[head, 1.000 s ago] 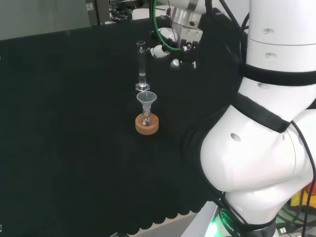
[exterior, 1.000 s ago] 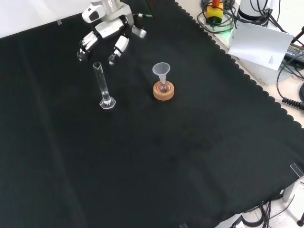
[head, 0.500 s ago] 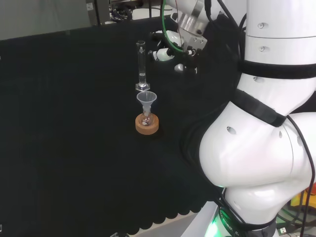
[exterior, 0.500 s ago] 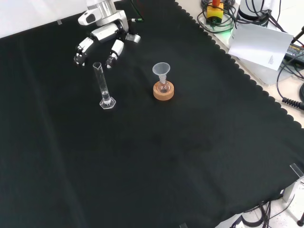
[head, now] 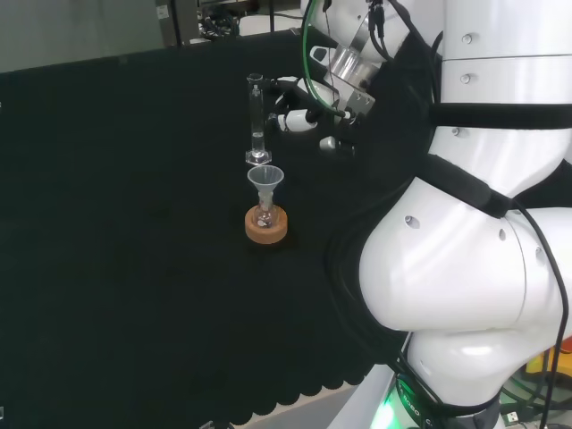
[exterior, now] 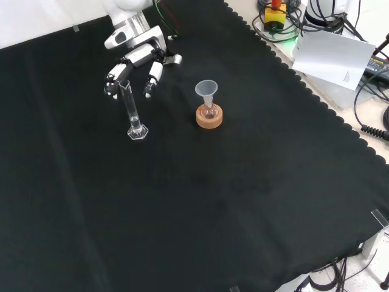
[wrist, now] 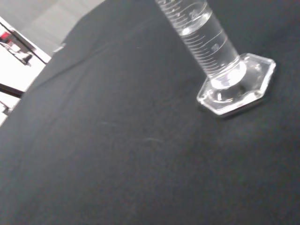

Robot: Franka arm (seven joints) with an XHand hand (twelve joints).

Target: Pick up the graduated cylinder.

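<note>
A tall clear graduated cylinder [head: 257, 121] [exterior: 131, 107] with a hexagonal foot stands upright on the black cloth. The wrist view shows its lower tube and foot [wrist: 220, 70] close up, with a little clear liquid inside. The black and white hand [head: 304, 114] [exterior: 136, 59] hovers just to the right of the cylinder's top in the head view, and just behind it in the front view. Its fingers [exterior: 113, 79] are spread but bent on either side of the tube's top, and none closes on the glass.
A small flask with a clear funnel [head: 265, 181] [exterior: 206, 90] sits in a cork ring [head: 266, 226] [exterior: 209, 117], nearer than the cylinder in the head view. The arm's white links [head: 483, 223] stand at the right. Papers and cables [exterior: 334, 48] lie beyond the cloth's scalloped edge.
The hand has dropped and moved in toward the cylinder's top, from clearly apart to fingers on either side of the tube. The cylinder and the funnel flask have not moved.
</note>
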